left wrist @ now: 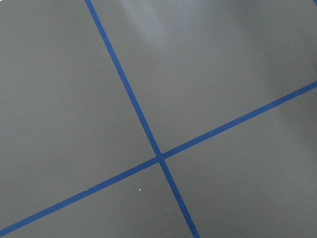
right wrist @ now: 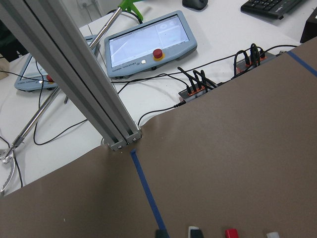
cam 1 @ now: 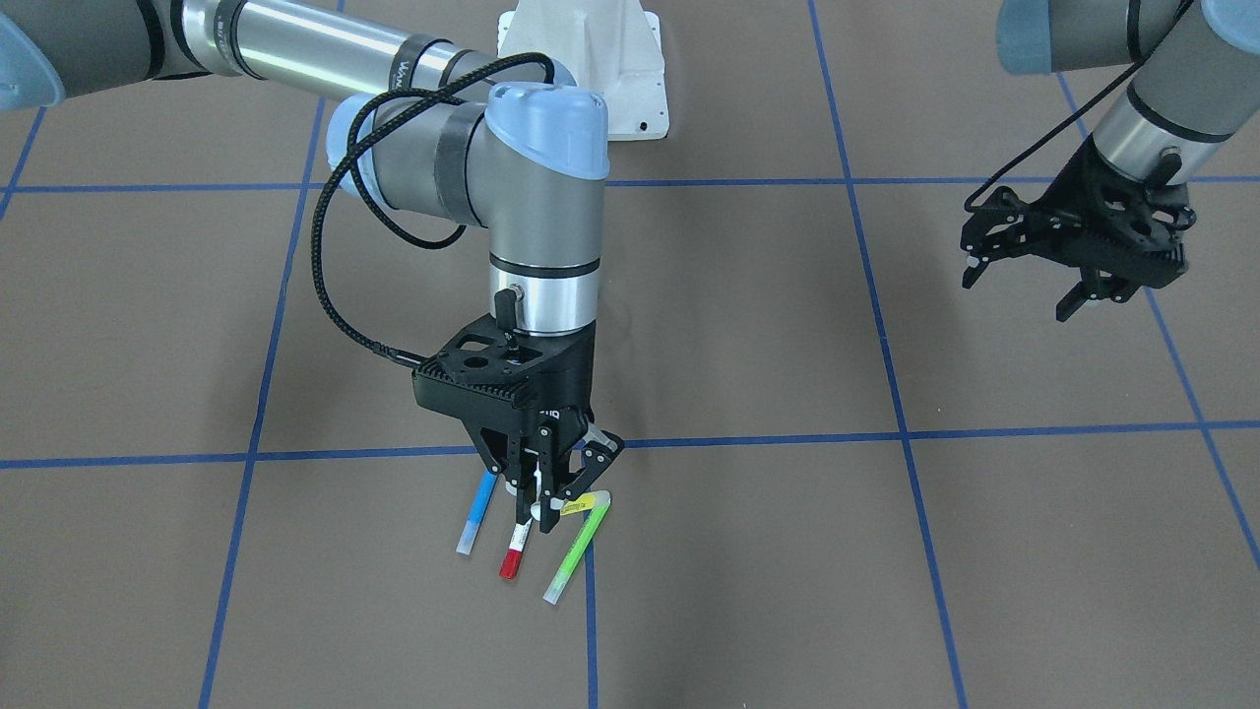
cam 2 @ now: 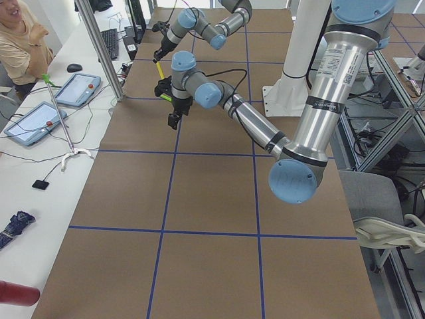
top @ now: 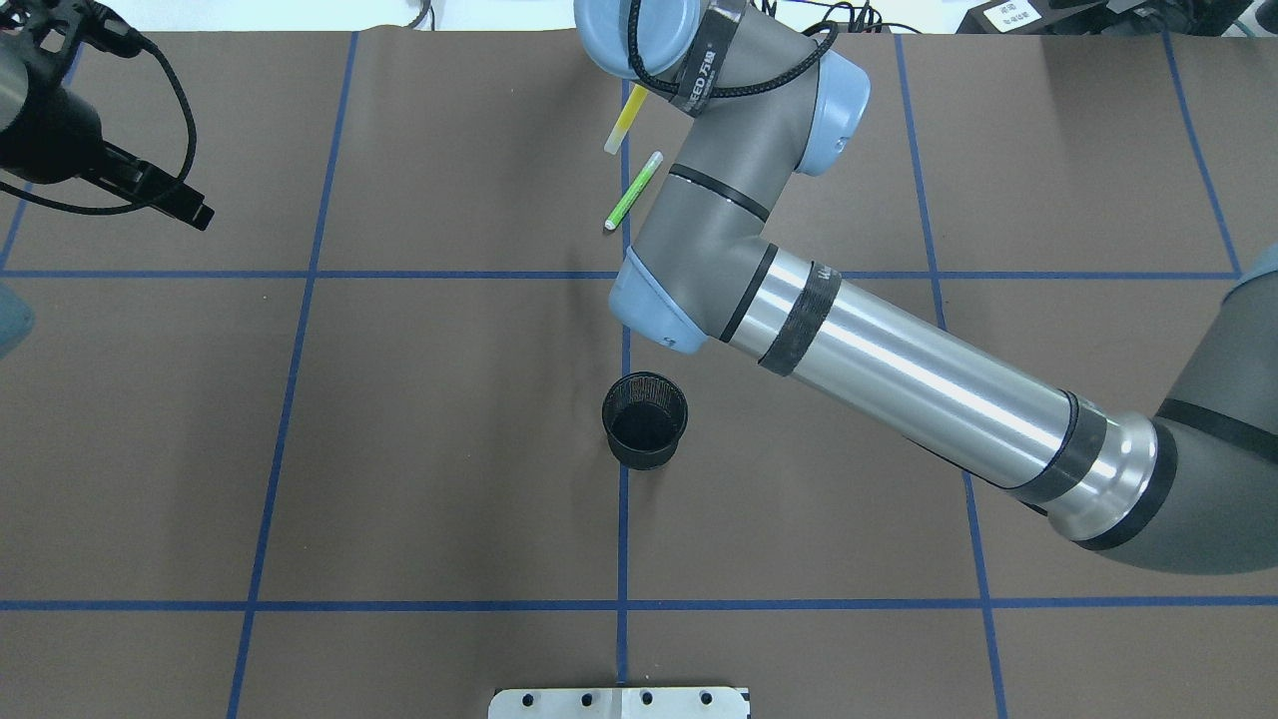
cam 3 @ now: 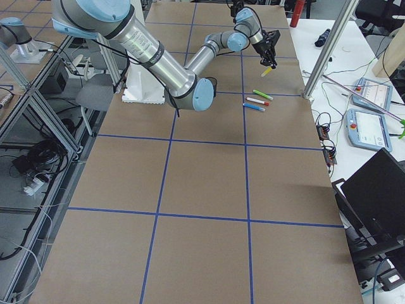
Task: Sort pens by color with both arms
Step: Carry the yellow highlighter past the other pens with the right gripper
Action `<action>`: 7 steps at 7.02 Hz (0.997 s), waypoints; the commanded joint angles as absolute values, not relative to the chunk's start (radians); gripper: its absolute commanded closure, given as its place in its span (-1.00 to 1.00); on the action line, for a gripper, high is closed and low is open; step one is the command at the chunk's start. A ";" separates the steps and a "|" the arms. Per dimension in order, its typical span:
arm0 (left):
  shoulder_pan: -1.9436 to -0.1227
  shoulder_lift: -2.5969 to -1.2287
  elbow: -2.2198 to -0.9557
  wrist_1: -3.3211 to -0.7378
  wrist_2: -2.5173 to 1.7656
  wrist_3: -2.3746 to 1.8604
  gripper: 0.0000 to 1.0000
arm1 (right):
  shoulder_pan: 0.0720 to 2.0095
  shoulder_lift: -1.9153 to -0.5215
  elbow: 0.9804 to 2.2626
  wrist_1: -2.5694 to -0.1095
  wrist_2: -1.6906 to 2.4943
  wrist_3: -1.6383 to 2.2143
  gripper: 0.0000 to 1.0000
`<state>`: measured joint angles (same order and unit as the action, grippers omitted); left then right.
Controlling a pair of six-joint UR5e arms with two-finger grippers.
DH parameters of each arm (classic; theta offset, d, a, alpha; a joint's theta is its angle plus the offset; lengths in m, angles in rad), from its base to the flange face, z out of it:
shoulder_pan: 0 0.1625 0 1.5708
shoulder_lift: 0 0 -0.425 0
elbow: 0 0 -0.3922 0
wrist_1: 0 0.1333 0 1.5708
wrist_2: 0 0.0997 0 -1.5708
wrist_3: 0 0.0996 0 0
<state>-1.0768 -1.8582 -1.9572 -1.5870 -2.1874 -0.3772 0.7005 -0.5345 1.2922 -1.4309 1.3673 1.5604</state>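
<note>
Near the green pen (cam 1: 576,549), right tool (cam 1: 551,504) clenched on yellow pen (cam 1: 586,504): lift straight up, clear of it; left tool (cam 1: 1024,286) released, idle.

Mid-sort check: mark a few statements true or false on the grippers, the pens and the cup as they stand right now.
The right gripper holds the yellow pen. True.
The black mesh cup has pens in it. False: from overhead it looks empty.
The left gripper is shut on the blue pen. False: it is open and empty, and the blue pen lies on the table.
The green pen lies on the table. True.
</note>
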 commanded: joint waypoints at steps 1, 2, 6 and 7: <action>-1.078 -1.861 -1.965 -1.588 -2.187 -0.409 -0.99 | 0.675 -0.532 1.286 -1.428 1.315 1.546 1.00; -1.077 -1.862 -1.970 -1.589 -2.187 -0.417 -0.99 | 0.670 -0.528 1.273 -1.427 1.286 1.531 1.00; -1.078 -1.879 -1.983 -1.585 -2.186 -0.423 -0.99 | 0.664 -0.517 1.239 -1.428 1.246 1.482 1.00; -1.078 -1.879 -1.991 -1.580 -2.186 -0.423 -0.99 | 0.660 -0.493 1.218 -1.428 1.211 1.482 1.00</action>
<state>-1.0783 -1.8787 -1.9836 -1.5845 -2.1864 -0.4224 0.6635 -0.5129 1.2355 -1.4281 1.2434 1.4843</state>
